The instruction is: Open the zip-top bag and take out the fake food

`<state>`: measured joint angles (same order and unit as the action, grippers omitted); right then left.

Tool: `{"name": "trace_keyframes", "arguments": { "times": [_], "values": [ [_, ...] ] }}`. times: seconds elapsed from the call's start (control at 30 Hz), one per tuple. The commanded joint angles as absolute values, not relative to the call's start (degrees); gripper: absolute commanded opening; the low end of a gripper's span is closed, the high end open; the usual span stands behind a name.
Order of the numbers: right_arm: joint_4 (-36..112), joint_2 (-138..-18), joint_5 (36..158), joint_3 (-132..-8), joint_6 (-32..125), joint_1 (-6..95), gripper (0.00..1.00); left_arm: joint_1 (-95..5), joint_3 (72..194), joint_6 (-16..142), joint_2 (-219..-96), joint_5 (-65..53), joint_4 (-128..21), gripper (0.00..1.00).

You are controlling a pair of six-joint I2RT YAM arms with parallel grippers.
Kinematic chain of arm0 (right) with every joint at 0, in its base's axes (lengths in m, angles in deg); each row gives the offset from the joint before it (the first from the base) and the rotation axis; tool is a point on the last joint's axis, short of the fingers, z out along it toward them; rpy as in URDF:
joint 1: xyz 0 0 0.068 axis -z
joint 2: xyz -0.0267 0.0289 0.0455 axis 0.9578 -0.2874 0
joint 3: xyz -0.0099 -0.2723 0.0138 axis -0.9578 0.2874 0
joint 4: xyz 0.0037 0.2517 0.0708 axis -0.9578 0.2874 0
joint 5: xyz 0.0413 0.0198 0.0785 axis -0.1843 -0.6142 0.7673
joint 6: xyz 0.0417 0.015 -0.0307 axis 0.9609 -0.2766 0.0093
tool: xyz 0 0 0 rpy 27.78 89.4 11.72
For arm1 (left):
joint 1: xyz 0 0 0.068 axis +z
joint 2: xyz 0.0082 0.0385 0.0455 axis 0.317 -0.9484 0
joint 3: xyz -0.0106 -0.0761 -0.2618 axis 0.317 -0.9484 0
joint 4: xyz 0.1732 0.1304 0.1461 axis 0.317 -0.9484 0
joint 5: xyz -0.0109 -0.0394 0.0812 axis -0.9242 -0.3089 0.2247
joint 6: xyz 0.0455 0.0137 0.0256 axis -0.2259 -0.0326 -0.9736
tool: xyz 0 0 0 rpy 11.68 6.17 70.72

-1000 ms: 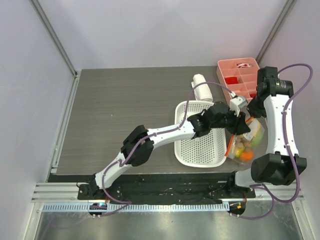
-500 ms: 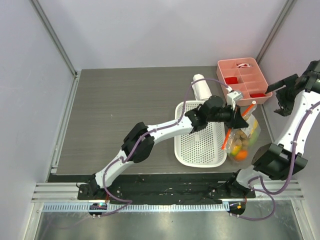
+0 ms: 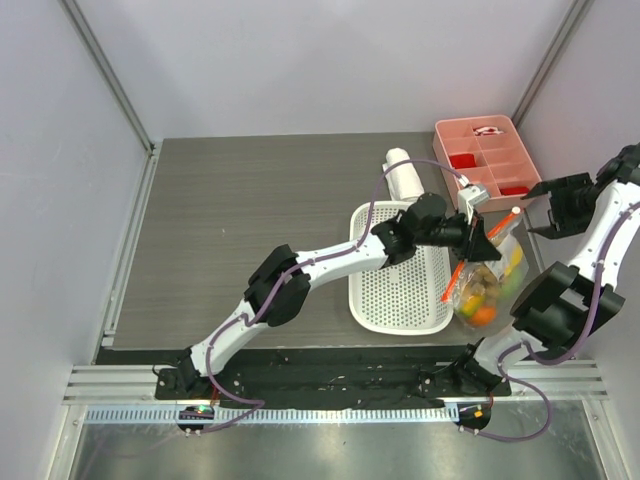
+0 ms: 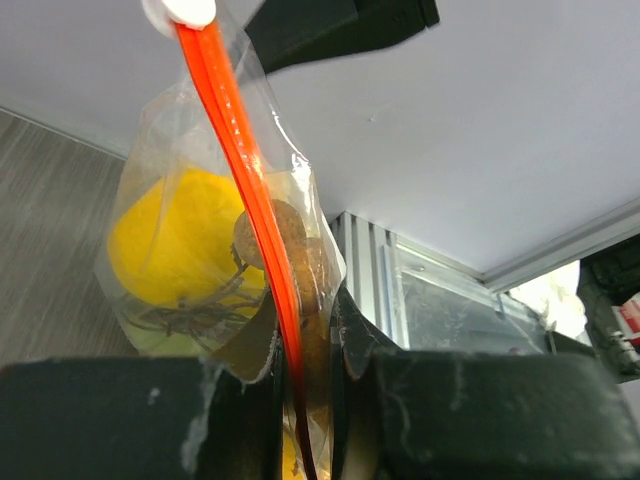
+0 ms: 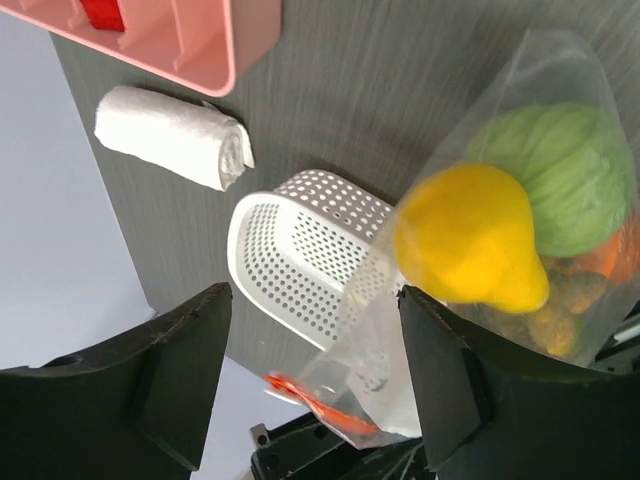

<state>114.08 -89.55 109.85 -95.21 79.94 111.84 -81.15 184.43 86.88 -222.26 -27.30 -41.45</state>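
Reaching far from its base at the near left, the left arm (image 3: 320, 265) stretches high across the white perforated basket (image 3: 400, 290), wrist turned toward the right side of the table (image 3: 250, 220). The left gripper (image 3: 482, 233) is clamped on the zip-top bag (image 3: 487, 282): in the left wrist view the orange-red zip strip (image 4: 240, 170) runs straight down between the two closed fingers (image 4: 120, 420). From that grip the strip slants up toward the pink compartment tray (image 3: 500, 150), and the bag's bulging body lies just beside the basket's right edge. I cannot tell whether it rests on the table. A lemon (image 5: 470, 240), a green fruit (image 5: 555, 185) and an orange fruit (image 3: 483, 314) show through the plastic.

The right arm (image 3: 590, 250) is folded upward at the table's right edge. The right gripper (image 3: 548, 205) hangs apart from the bag, jaws spread wide with nothing between them. A rolled white towel (image 5: 170, 135) lies beyond the basket.
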Motion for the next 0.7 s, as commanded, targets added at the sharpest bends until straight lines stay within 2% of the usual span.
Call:
{"name": "trace_keyframes", "arguments": {
  "times": [0.0, 0.03, 0.13, 0.23, 0.43, 0.67],
  "values": [
    [123.7, -84.4, 112.1, -90.2, 82.2, 112.1, 0.71, -81.5, 183.8, 82.8, -218.9, -24.7, -38.5, 0.0],
    [123.7, -84.0, 112.7, -89.3, 82.5, 112.1, 0.65, -81.5, 183.4, 81.9, -218.5, -24.1, -38.9, 0.0],
    [123.7, -83.6, 113.6, -88.0, 83.4, 112.1, 0.63, -81.9, 182.5, 78.8, -217.3, -22.5, -40.4, 0.0],
    [123.7, -83.6, 115.4, -87.7, 83.2, 112.1, 0.53, -82.1, 183.1, 77.9, -217.5, -22.6, -41.5, 0.0],
    [123.7, -83.8, 116.2, -86.4, 83.0, 112.1, 0.48, -82.8, 184.8, 76.8, -218.2, -22.5, -42.7, 0.0],
    [123.4, -84.8, 117.6, -84.8, 83.3, 112.1, 0.53, -83.9, 187.2, 73.9, -219.3, -22.4, -45.7, 0.0]
  ]
}}
